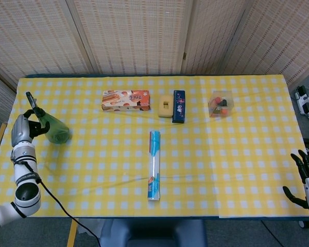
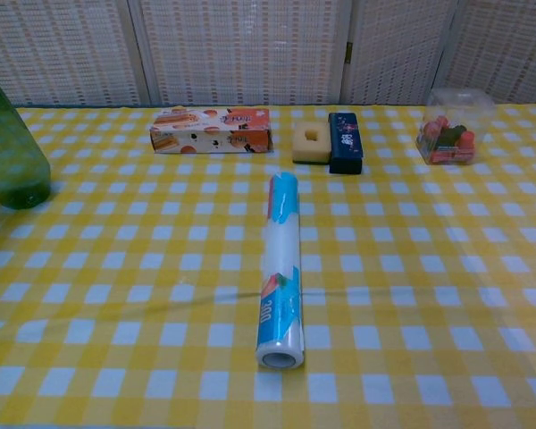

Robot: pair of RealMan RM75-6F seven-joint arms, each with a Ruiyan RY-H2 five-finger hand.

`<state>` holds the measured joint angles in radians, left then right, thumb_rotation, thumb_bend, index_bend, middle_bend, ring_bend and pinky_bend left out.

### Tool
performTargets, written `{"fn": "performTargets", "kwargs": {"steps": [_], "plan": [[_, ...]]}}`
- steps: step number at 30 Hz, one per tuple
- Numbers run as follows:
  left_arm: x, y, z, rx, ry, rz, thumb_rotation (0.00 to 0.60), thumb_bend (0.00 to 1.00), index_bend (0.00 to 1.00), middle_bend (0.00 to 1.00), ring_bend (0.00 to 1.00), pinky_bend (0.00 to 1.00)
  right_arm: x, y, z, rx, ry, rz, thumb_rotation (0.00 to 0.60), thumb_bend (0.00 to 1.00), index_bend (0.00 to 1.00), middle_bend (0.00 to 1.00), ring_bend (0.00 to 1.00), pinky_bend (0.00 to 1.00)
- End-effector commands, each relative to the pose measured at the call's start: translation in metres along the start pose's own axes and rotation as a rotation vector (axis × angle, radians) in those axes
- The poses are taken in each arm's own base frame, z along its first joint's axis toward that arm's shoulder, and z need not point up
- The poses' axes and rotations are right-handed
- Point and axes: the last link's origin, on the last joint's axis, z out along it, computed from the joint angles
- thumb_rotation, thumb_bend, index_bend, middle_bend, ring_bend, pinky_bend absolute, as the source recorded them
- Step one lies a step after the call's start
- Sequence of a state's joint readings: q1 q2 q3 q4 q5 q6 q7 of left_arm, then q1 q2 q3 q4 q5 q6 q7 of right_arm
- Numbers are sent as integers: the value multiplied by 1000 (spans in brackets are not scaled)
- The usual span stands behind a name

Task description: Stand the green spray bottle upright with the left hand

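The green spray bottle [image 1: 52, 128] stands nearly upright near the left edge of the yellow checked table [image 1: 237, 154], its black nozzle up and its base on or just above the cloth. My left hand [image 1: 20, 131] grips its upper part from the left side. In the chest view only the bottle's green body [image 2: 11, 152] shows at the left edge, and the hand is out of frame. My right hand [image 1: 307, 180] hangs off the table's right front corner with fingers spread and nothing in it.
A cling-film roll [image 1: 154, 164] lies lengthwise in the middle. Along the back are a snack box [image 1: 125, 100], a yellow sponge [image 1: 166, 106], a dark blue box [image 1: 179, 106] and a clear container of small items [image 1: 221, 104].
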<state>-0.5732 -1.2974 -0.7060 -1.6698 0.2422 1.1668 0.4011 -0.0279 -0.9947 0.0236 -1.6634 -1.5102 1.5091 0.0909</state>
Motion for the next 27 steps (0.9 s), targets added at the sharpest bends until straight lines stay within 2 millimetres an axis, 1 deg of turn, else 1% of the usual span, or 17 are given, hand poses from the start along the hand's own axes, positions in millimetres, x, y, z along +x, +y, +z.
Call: {"fn": "performTargets", "kwargs": {"steps": [1, 4, 5, 8, 11, 16, 18, 20, 23, 27], "plan": [[1, 0, 2, 3, -5, -3, 600, 533, 853, 1000, 1000, 1000, 0, 0, 0, -1, 3, 0, 600, 328, 0, 0, 0, 0], [0, -2, 4, 9, -6, -2, 600, 533, 848, 1000, 1000, 1000, 1, 0, -1, -2, 5, 0, 600, 329, 0, 0, 0, 0], [0, -2, 4, 8, -7, -7, 600, 532, 832, 1000, 1000, 1000, 0, 0, -1, -1, 4, 0, 600, 329, 0, 0, 0, 0], [1, -3, 6, -3, -9, -18, 600, 523, 730, 1000, 1000, 1000, 0, 0, 0, -1, 1, -1, 600, 329, 0, 0, 0, 0], [3, -4, 5, -17, -13, -22, 600, 498, 665, 1000, 1000, 1000, 0, 0, 0, -3, 2, -1, 600, 330, 0, 0, 0, 0], [3, -7, 2, -35, -23, -13, 600, 475, 640, 1000, 1000, 1000, 0, 0, 0, -5, 1, 0, 600, 329, 0, 0, 0, 0], [3, -8, 2, -34, -29, -16, 600, 444, 596, 1000, 1000, 1000, 0, 0, -1, -4, 1, -1, 600, 329, 0, 0, 0, 0], [3, -9, 2, -32, -36, -18, 600, 387, 520, 1000, 1000, 1000, 0, -1, -2, -2, 4, -2, 600, 329, 0, 0, 0, 0], [4, -12, 3, -26, -46, -21, 600, 315, 432, 1000, 1000, 1000, 1, -1, -2, -3, 7, -2, 600, 329, 0, 0, 0, 0], [6, -13, 4, -30, -48, -28, 600, 258, 367, 1000, 1000, 1000, 0, -1, -2, -4, 7, -4, 600, 329, 0, 0, 0, 0]]}}
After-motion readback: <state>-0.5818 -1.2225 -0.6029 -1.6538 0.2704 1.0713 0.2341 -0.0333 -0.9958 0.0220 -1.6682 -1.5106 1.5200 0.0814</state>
